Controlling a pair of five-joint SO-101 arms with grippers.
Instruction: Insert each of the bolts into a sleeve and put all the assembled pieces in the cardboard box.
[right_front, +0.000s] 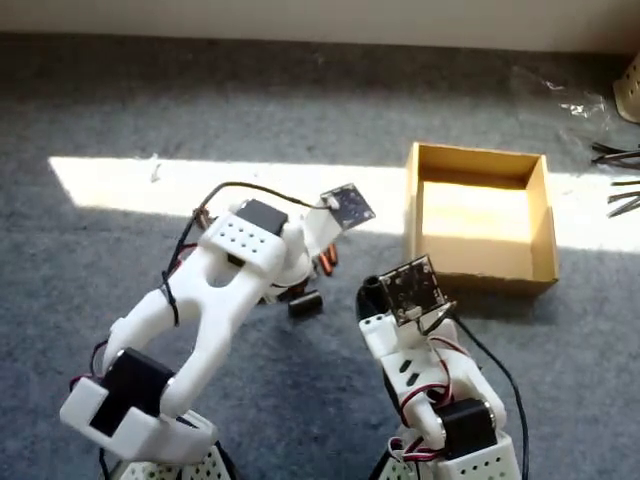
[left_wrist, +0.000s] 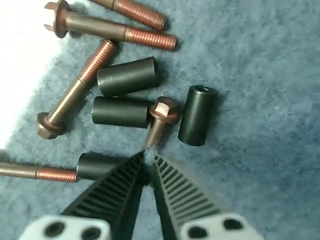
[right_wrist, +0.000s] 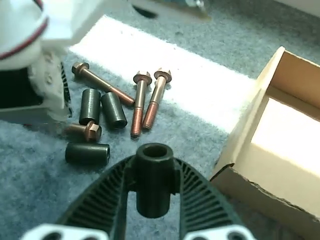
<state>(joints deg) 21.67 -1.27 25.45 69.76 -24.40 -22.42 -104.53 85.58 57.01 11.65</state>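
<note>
Both jaw pairs are closed: left gripper (left_wrist: 148, 158) holds nothing, just short of a bolt (left_wrist: 159, 120) with its head pointing straight away; right gripper (right_wrist: 152, 170) clamps a sleeve (right_wrist: 152, 187), bore facing outward.

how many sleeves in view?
5. Right gripper holds one sleeve. Four lie by the left gripper: two side by side, one beside a bolt, one partly behind its fingers.

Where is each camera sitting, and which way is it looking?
High view: fixed overhead, looking down on the left arm, right arm and cardboard box.
Left wrist view: on the left arm, looking along the left gripper, shut just short of a bolt, at loose sleeves.
Right wrist view: on the right arm, looking past the right gripper, which holds a sleeve, toward the box.
Shared: both wrist views show that bolt.
</note>
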